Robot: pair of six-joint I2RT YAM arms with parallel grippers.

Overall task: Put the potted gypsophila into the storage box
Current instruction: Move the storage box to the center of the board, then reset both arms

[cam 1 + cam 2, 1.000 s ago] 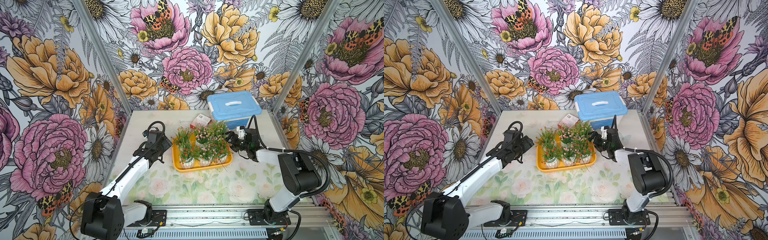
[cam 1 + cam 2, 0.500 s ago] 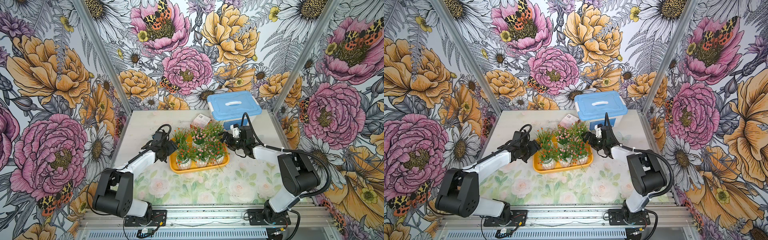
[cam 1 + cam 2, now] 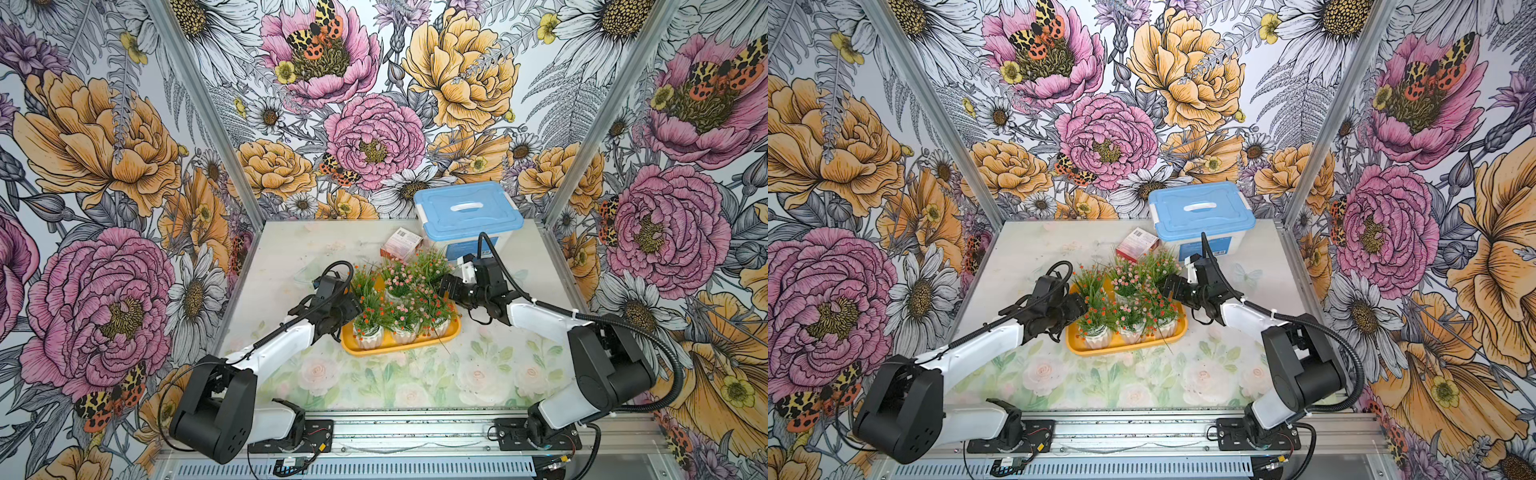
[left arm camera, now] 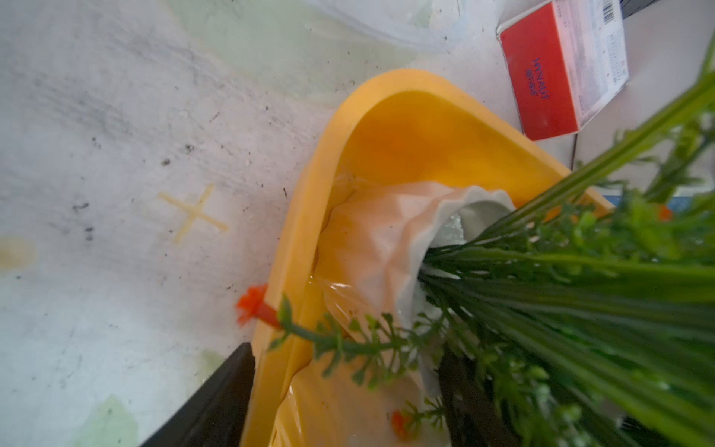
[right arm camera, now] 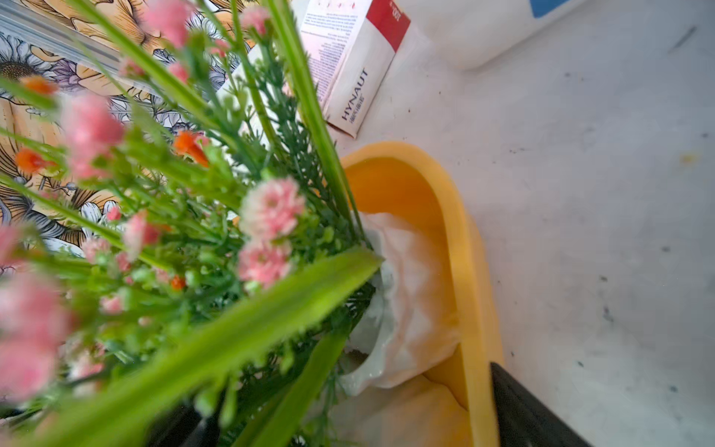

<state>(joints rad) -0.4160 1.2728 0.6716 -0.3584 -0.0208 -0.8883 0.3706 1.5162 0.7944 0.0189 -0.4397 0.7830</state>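
Left gripper [image 3: 348, 312], top views: was seen at the 9 o'clock end of the storage box [image 3: 399, 352], jaws apart and pinched on nothing. A second before, it had been held well off that end.
Right gripper [image 3: 445, 286], top views: was found at the 2 o'clock corner of the box, spread wide, nothing grasped. It too had been brought closer.
Potted gypsophila [image 3: 405, 309], top views: six plants were counted inside the box, upright, in two rows of three. None was left on the table [image 3: 291, 257].
Surroundings, top views: a red-and-white carton [image 3: 401, 245] was noted at 12 o'clock of the box and a blue-lidded container [image 3: 467, 212] at 1 o'clock.
Left wrist view: the box rim [image 4: 294, 232] was straddled, one of the fingers [image 4: 216, 402] just outside the wall, its partner among the sprigs beside a pot [image 4: 387, 247]. The gap was not closed.
Right wrist view: the same straddle was shown, one finger outside the rim [image 5: 464, 251], the other largely hidden by blossoms.
Change and meaning: both arms had been moved in to bracket the box ends. Loading was judged complete, and a two-handed grip on the box itself was judged the step in hand.
Risk: sprigs could be trapped against the rim.
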